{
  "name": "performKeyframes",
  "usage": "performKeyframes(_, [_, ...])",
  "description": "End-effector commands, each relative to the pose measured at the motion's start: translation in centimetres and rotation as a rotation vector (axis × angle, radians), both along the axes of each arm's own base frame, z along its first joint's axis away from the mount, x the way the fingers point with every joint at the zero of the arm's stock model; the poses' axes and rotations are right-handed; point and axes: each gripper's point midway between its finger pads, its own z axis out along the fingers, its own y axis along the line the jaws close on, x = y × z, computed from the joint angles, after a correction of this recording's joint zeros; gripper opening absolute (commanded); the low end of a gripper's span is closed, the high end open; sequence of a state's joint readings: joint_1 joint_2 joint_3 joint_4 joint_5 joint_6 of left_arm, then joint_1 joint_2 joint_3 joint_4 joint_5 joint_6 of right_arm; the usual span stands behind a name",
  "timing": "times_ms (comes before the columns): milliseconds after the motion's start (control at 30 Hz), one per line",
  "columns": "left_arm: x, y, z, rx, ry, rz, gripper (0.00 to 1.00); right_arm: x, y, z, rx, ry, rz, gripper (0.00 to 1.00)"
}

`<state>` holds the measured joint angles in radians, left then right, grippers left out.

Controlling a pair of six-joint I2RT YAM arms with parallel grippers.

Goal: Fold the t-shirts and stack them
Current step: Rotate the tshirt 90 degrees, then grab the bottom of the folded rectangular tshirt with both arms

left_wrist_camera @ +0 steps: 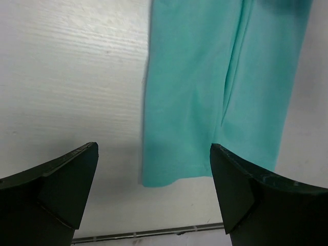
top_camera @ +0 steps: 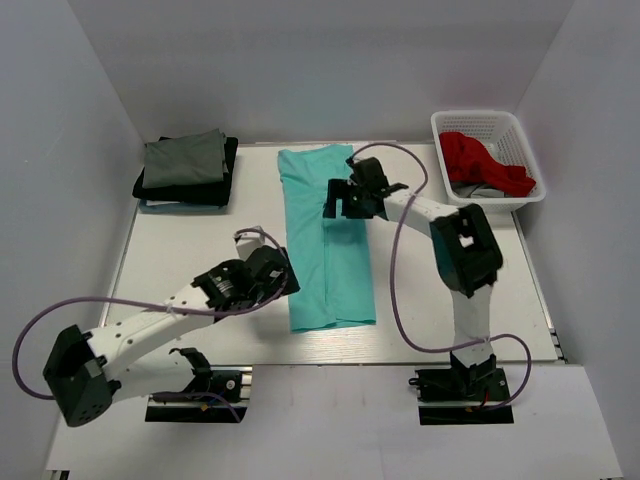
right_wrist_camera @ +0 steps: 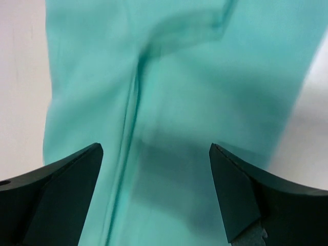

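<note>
A light teal pair of trousers (top_camera: pixel 325 240) lies folded into a long narrow strip down the middle of the white table. It also shows in the left wrist view (left_wrist_camera: pixel 220 87) and the right wrist view (right_wrist_camera: pixel 174 102). My left gripper (top_camera: pixel 283 272) is open and empty, just left of the strip's near end, whose near corner (left_wrist_camera: pixel 154 179) lies between its jaws. My right gripper (top_camera: pixel 338 205) is open and empty, over the strip's upper middle. A grey-green t-shirt (top_camera: pixel 185 158) lies folded on a black one (top_camera: pixel 222 188) at the back left. A red t-shirt (top_camera: pixel 483 165) lies in the basket.
A white lattice plastic basket (top_camera: pixel 479 122) stands at the back right with the red shirt and a bit of grey cloth inside. White walls close in the table on three sides. The table's near edge (left_wrist_camera: pixel 154 233) runs just below the strip's end.
</note>
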<state>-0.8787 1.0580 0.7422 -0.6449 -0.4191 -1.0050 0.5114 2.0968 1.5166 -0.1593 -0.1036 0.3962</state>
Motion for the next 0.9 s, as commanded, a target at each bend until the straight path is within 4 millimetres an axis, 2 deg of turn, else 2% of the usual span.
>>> performKeyframes(0, [-0.6,-2.9,-1.2,-0.031,0.107,-0.163,1.00,-3.6,-0.8,7.0,0.099,-0.132,0.056,0.90])
performKeyframes(33, [-0.7,-3.5,-0.6,-0.040,0.122,-0.187,1.00,-4.1,-1.3,7.3,0.107,-0.144,0.030,0.90])
performKeyframes(67, [-1.5,-3.8,-0.7,-0.058,0.153,-0.213,1.00,-6.0,-2.8,8.5,0.113,-0.167,0.001,0.90])
performKeyframes(100, [-1.9,-4.1,-0.3,-0.083,0.147,-0.244,1.00,-8.0,-4.0,6.2,0.082,-0.123,-0.011,0.90])
performKeyframes(133, [-2.7,-3.7,-1.3,-0.075,0.162,-0.275,1.00,-10.1,-4.9,4.3,0.078,-0.070,-0.024,0.90])
performKeyframes(200, [-4.0,-4.0,-2.2,-0.087,0.206,-0.336,1.00,-13.2,-5.7,4.9,0.111,-0.054,-0.008,0.90])
performKeyframes(233, [-4.5,-4.0,-3.1,-0.073,0.232,-0.377,1.00,-15.1,-6.5,3.2,0.100,0.001,-0.001,0.90])
performKeyframes(300, [-6.0,-4.7,-4.2,-0.093,0.314,-0.440,1.00,-17.7,-6.5,3.8,0.146,0.029,0.045,0.90])
performKeyframes(333, [-6.4,-4.9,-5.0,-0.091,0.338,-0.459,1.00,-20.5,-7.2,1.7,0.139,0.111,0.061,0.90])
performKeyframes(367, [-7.2,-5.1,-6.0,-0.090,0.399,-0.475,1.00,-21.5,-7.4,1.3,0.151,0.144,0.063,0.90])
performKeyframes(500, [-8.6,-5.0,-7.7,-0.111,0.458,-0.503,1.00,-26.8,-8.2,-0.6,0.186,0.286,0.122,0.90])
performKeyframes(567, [-8.7,-4.8,-8.2,-0.115,0.463,-0.494,1.00,-28.7,-8.3,-1.0,0.200,0.329,0.152,0.90])
performKeyframes(633, [-8.7,-4.6,-8.3,-0.111,0.460,-0.476,1.00,-29.7,-8.8,-1.4,0.189,0.360,0.153,0.90])
performKeyframes(733, [-8.4,-4.4,-8.7,-0.107,0.444,-0.458,0.99,-30.1,-9.0,-1.8,0.178,0.376,0.149,0.90])
performKeyframes(867, [-7.7,-4.0,-9.4,-0.071,0.430,-0.431,0.86,-30.8,-9.1,-2.6,0.166,0.416,0.156,0.89])
